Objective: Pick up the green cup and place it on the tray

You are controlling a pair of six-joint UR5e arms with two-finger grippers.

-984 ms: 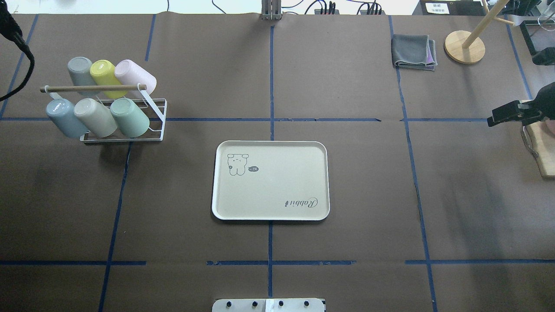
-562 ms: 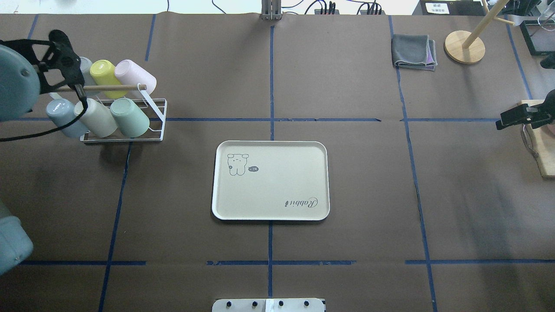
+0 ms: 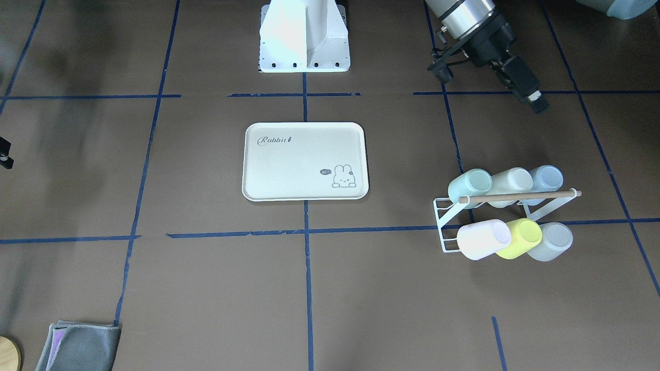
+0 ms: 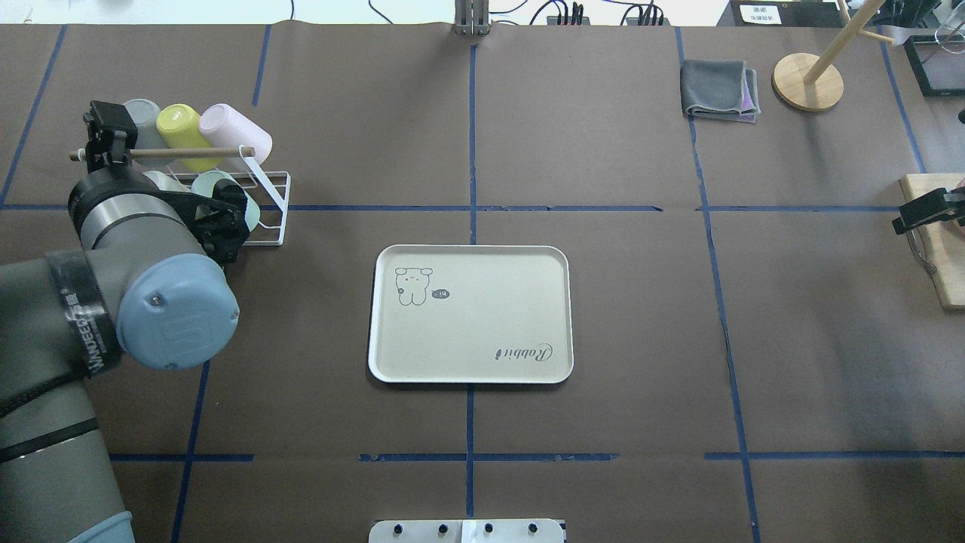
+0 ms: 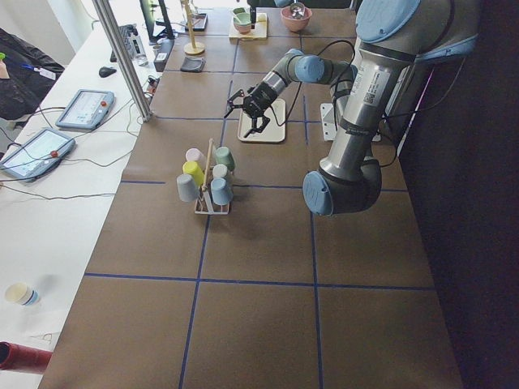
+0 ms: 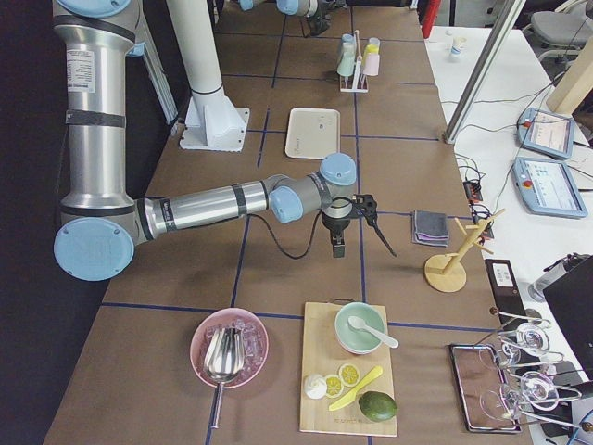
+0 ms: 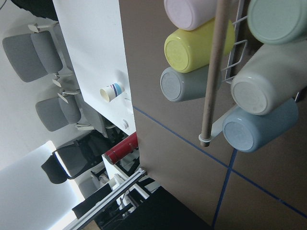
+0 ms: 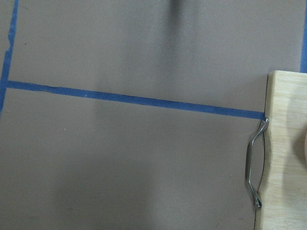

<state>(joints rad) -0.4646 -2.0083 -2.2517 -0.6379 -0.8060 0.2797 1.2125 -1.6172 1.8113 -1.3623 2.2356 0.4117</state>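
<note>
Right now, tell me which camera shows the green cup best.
Exterior front-facing: the green cup sits tilted on the white rack, in plain sight. Overhead, the left arm covers most of it. The left wrist view cuts it off at the frame's corner; the side views show it small.

The overhead camera sits behind the robot and looks forward and down, with the tray [image 4: 482, 332] near mid-frame and its script upside down. The front-facing camera looks steeply down from the opposite side, with the robot base [image 3: 304, 36] at its top edge. There the same tray reads upright and the cup rack [image 3: 515, 196] lies on the other side. Two high side cameras look along the table [image 5: 259, 308] from either end, and both catch the rack and the tray. The left wrist camera is close on the rack. The right wrist camera is close over the table's brown paper and the edge of a cutting board [image 8: 288, 143].
</note>
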